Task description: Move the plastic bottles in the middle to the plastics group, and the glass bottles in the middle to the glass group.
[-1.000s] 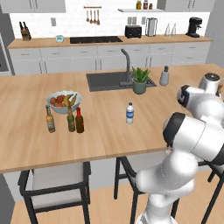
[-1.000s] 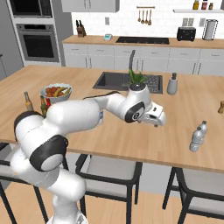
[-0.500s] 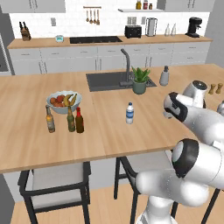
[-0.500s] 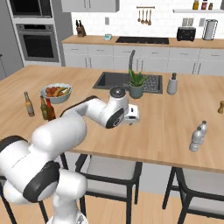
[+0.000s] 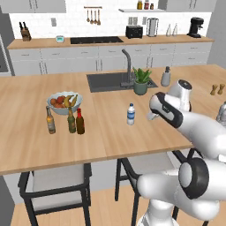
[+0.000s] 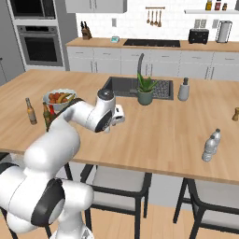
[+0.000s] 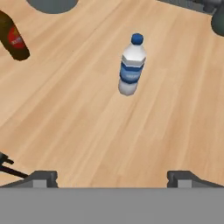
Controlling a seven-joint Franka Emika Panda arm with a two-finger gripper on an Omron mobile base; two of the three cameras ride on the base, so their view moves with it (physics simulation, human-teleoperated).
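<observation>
Gripper (image 7: 112,177) open wide, holding nothing, hovering over the wooden counter (image 5: 106,132). Blue-banded bottle (image 7: 131,65) upright ahead of the fingertips, apart from them. Red-capped bottle (image 5: 80,122) beside the amber (image 5: 50,120) and green (image 5: 71,120) bottles near the fruit bowl (image 5: 64,102).

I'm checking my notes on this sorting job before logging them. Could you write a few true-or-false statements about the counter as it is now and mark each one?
1. The blue-label bottle stands upright on the counter. True.
2. The gripper is clamped on that bottle. False: it is open and holds nothing.
3. The red-capped bottle stands beside the green bottle. True.
4. The fruit bowl sits in the sink. False: it is on the counter behind the three glass bottles.
</observation>
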